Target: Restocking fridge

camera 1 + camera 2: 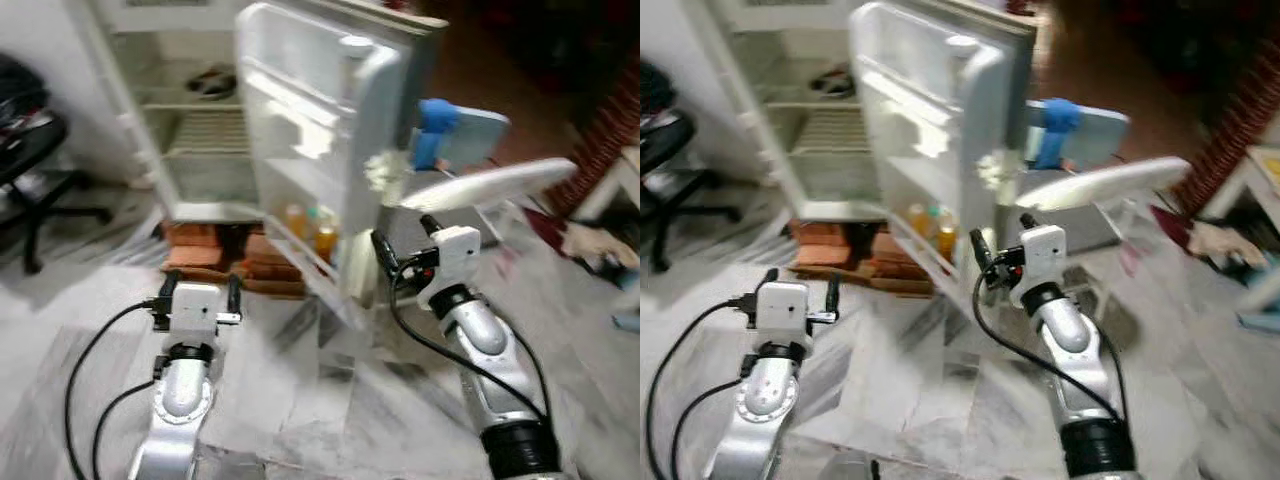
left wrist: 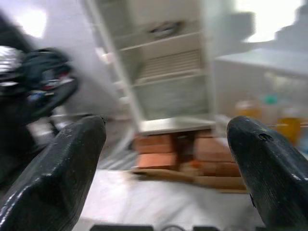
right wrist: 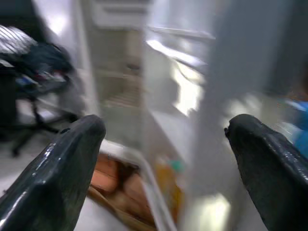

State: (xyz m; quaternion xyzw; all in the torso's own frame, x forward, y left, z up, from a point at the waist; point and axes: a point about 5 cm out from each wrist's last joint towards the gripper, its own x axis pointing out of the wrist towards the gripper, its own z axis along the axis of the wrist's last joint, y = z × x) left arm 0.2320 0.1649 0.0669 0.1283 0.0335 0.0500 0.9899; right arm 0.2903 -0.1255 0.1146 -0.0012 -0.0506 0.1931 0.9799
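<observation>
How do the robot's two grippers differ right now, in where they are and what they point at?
The left gripper is held lower, over the floor, facing the open fridge and the bricks under it. The right gripper is raised higher and sits close to the edge of the fridge door, above its bottom shelf of bottles. Both are open and hold nothing.

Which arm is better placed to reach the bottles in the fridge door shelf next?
Probably the right. The right gripper is raised beside the open fridge door, close to the bottles on its lower shelf. The left gripper sits lower, facing the bricks under the fridge. Both are open and empty.
</observation>
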